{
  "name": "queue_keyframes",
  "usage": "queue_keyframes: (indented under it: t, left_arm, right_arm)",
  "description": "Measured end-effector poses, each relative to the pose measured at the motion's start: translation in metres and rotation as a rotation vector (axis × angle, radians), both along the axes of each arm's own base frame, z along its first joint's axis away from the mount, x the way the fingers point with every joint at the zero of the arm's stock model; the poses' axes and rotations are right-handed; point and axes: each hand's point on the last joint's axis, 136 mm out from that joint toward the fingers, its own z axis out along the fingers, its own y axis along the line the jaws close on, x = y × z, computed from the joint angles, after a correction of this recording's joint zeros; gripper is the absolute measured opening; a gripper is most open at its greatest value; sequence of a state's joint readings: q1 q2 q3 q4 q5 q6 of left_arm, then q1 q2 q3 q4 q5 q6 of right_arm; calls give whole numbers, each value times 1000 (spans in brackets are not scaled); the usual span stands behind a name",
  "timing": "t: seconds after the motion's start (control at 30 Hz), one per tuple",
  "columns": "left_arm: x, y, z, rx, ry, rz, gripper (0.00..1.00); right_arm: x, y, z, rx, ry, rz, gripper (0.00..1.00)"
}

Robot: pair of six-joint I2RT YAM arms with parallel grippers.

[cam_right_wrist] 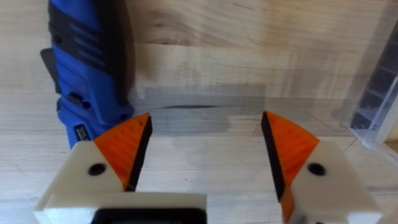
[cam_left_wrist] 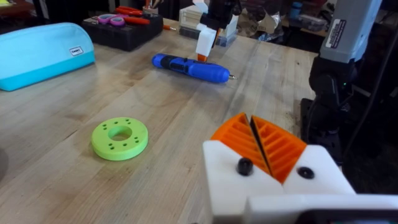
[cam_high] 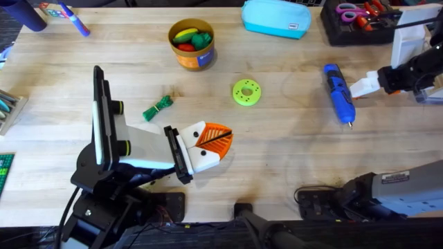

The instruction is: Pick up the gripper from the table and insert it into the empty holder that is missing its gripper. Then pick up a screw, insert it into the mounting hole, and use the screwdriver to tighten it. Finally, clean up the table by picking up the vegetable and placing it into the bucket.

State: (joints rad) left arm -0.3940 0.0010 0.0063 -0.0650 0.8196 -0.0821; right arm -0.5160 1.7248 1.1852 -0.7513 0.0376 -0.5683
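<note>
The blue screwdriver (cam_high: 339,93) lies on the table at the right, also seen in the left wrist view (cam_left_wrist: 189,67) and the right wrist view (cam_right_wrist: 87,68). My right gripper (cam_high: 363,86) (cam_right_wrist: 205,134) (cam_left_wrist: 204,46) hovers open just beside it, touching nothing. My left gripper (cam_high: 216,140) (cam_left_wrist: 255,134) is shut and empty near the front middle, its orange pads pressed together. A green leafy vegetable (cam_high: 158,107) lies left of centre. The orange bucket (cam_high: 192,55) stands at the back with toy produce inside. The loose gripper, the holder and the screw are out of view.
A lime-green ring with holes (cam_high: 246,92) (cam_left_wrist: 119,137) lies mid-table. A teal pouch (cam_high: 277,17) and a black tray of scissors (cam_high: 360,21) sit along the back. A white and clear stand (cam_high: 414,41) rises at the right edge.
</note>
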Motion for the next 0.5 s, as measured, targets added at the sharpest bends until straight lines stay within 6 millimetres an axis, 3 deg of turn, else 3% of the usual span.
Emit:
queue_keyframes:
  t: [0.3, 0.5]
  left_arm:
    - [0, 0, 0, 0, 2, 1, 7]
    - [0, 0, 0, 0, 2, 1, 7]
  right_arm:
    - [1, 7, -4, 59, -7, -50, 983]
    - [4, 4, 22, 6, -69, -57, 983]
